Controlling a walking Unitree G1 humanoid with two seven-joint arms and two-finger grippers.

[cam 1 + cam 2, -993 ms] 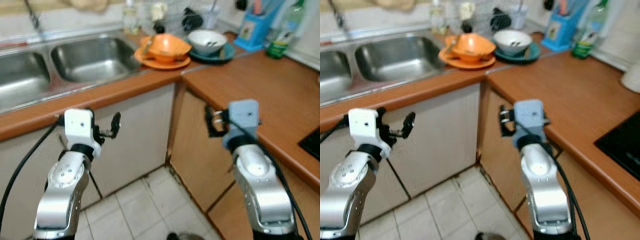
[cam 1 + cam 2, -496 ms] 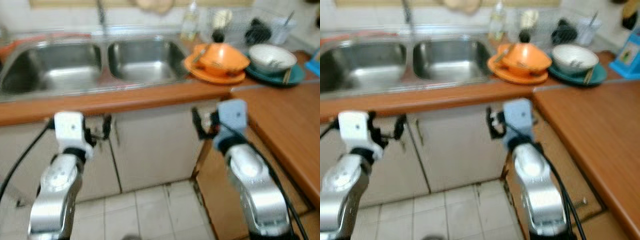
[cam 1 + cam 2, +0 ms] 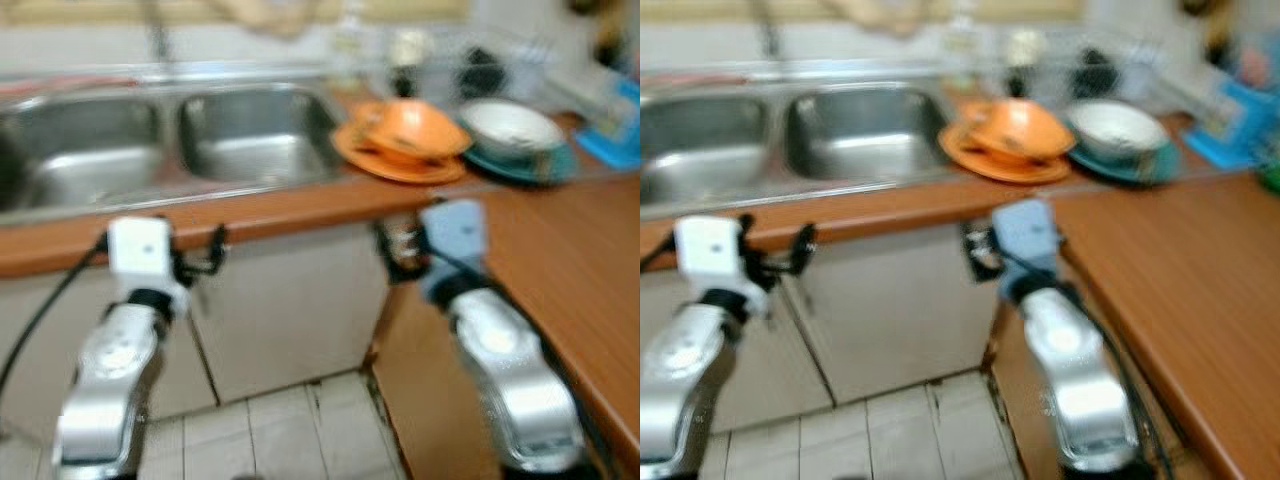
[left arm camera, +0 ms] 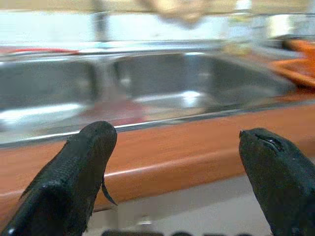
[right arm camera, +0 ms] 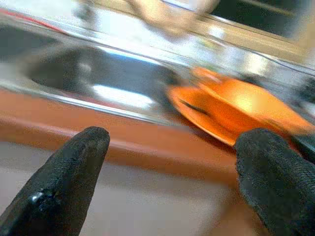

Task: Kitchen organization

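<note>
We face a double sink at 11 o'clock. Orange dishes and a white bowl sit on the counter at 1 o'clock. Left gripper and right gripper hang released, empty, before the cabinets.

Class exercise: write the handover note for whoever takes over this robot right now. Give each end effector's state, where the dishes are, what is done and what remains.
Left end effector: open, empty, held before the counter edge below the sink.
Right end effector: open, empty, facing the orange dishes.
White bowl sits on a teal plate beside them, on the counter right of the sink.
Done: nothing picked up yet.
Left: the dishes are still to be sorted.
</note>
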